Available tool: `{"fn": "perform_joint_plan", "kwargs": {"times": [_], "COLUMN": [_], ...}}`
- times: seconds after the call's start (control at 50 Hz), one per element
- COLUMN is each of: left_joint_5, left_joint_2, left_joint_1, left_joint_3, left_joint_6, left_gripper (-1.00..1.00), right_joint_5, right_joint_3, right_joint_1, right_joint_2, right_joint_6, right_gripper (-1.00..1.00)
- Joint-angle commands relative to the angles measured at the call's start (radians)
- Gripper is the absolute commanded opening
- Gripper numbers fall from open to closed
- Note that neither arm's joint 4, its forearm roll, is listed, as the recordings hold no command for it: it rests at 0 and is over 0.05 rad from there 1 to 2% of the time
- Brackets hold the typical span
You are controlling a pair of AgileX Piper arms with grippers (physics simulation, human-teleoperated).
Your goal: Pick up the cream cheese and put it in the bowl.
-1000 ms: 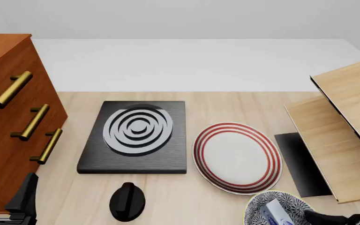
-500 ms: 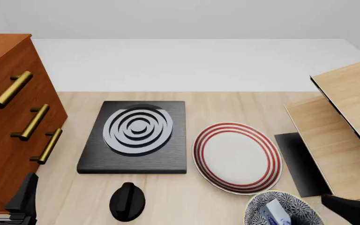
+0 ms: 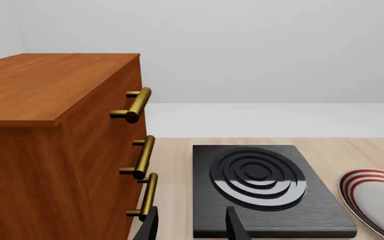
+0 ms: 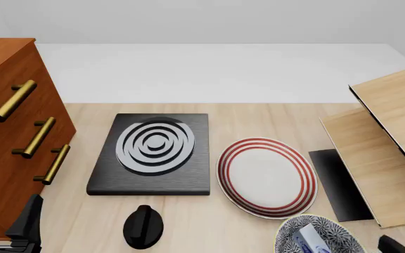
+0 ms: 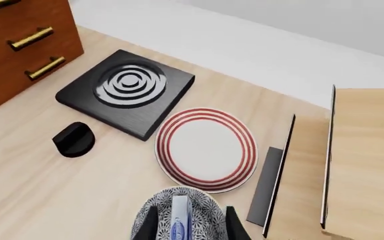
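The cream cheese [image 4: 307, 238], a small white carton with blue print, stands tilted inside the speckled bowl [image 4: 287, 232] at the table's front right. In the right wrist view the carton [image 5: 178, 220] sits in the bowl [image 5: 205, 200] below my right gripper [image 5: 190, 227], which is open, empty and raised clear of it. In the front view both dark fingers [image 4: 391, 245] of that gripper show in part at the lower right corner. My left gripper [image 4: 6, 213] is open and empty at the front left, beside the cabinet; it also shows in the left wrist view [image 3: 192, 230].
A white plate with red rings [image 4: 267, 176] lies just behind the bowl. A black stove plate [image 4: 152, 154] and a black knob [image 4: 144, 226] are left of it. A wooden drawer cabinet [image 4: 12, 132] stands at the left, a light wooden rack [image 4: 382, 153] at the right.
My right gripper has drawn back from over the bowl to the right and almost out of the front view. The cream cheese stays in the bowl. The left arm has not moved.
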Motion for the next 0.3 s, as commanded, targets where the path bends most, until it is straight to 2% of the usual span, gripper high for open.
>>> {"fn": "perform_joint_plan", "kwargs": {"times": [0.02, 0.3], "left_joint_5": [0.0, 0.0], "left_joint_2": [0.0, 0.0], "left_joint_1": [0.0, 0.0], "left_joint_3": [0.0, 0.0], "left_joint_6": [0.0, 0.0], "left_gripper": [1.0, 1.0], "right_joint_5": [0.105, 0.204], "right_joint_3": [-0.144, -0.342], "right_joint_1": [-0.04, -0.135], "right_joint_2": [-0.066, -0.072], "right_joint_6": [0.009, 0.055], "right_gripper": [1.0, 1.0]}}
